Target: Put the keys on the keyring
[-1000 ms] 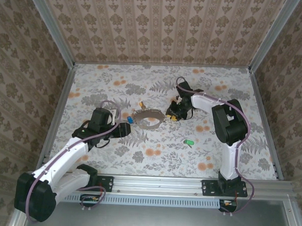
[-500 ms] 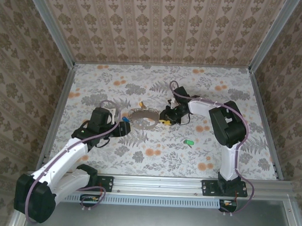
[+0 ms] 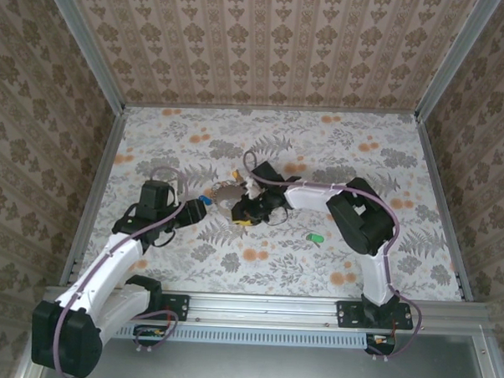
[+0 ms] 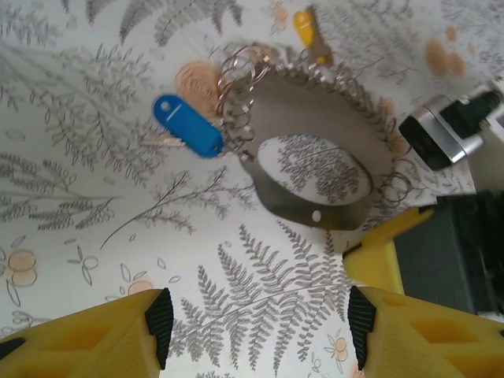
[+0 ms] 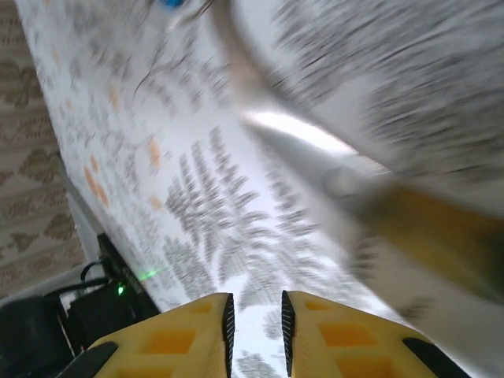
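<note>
In my right wrist view the keyring (image 5: pixel 315 157) is a smeared streak at upper right, and the blue key (image 5: pixel 169 3) is cut off by the top edge. From above, my right gripper (image 3: pixel 242 219) hides the keyring's right side.

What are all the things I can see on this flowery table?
keyring: one, brownish-grey loop, middle of the table
small rings: several, silver, along the keyring's edge
blue key: one, blue head, beside the keyring's left
yellow key: one, yellow head, just beyond the keyring
green key: one, green, alone to the right
table: one, flower-patterned
walls: brown patterned, around the table
left gripper: one, yellow fingers, left of the keyring
right gripper: one, yellow fingers, at the keyring's near-right edge
</note>
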